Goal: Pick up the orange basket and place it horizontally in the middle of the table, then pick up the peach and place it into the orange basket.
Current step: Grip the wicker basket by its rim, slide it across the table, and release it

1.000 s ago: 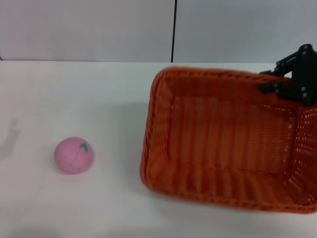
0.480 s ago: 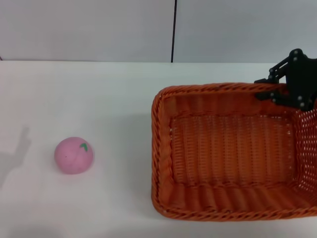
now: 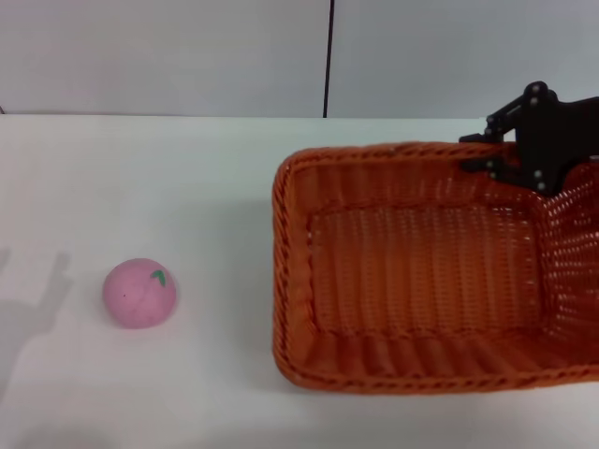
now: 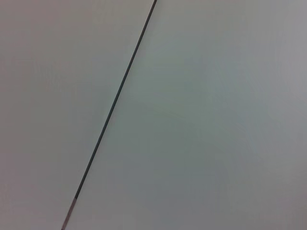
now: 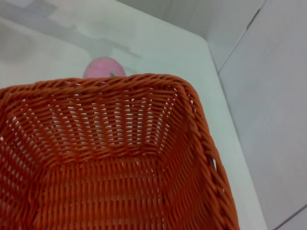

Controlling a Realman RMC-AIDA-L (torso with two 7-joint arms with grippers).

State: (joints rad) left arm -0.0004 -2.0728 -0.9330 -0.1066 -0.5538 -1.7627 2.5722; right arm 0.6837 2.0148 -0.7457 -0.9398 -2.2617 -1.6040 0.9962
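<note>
The right gripper sits at the far right corner of the orange basket, its black fingers straddling the braided rim, one inside and one outside as far as the head view lets me judge, so it appears closed on that rim. Holding a corner rather than the middle of a side gives the arm a lever to drag and turn the basket across the table without reaching over it. The basket lies with its long sides roughly parallel to the table's front edge, base apparently flat, which suits the "horizontal" demand; but it occupies the right half of the table and its right end runs out of the head view, so I judge it not yet central.

The right wrist view looks down into the open weave, with the peach showing just beyond the basket's far rim.

The peach rests alone on the left half of the table, towards the front edge and well apart from the basket's left wall, leaf mark up. That open gap leaves room to bring the basket leftward without knocking it.

The left gripper is not visible; its wrist camera faces only a plain wall with a dark seam, so that arm is likely parked raised.
</note>
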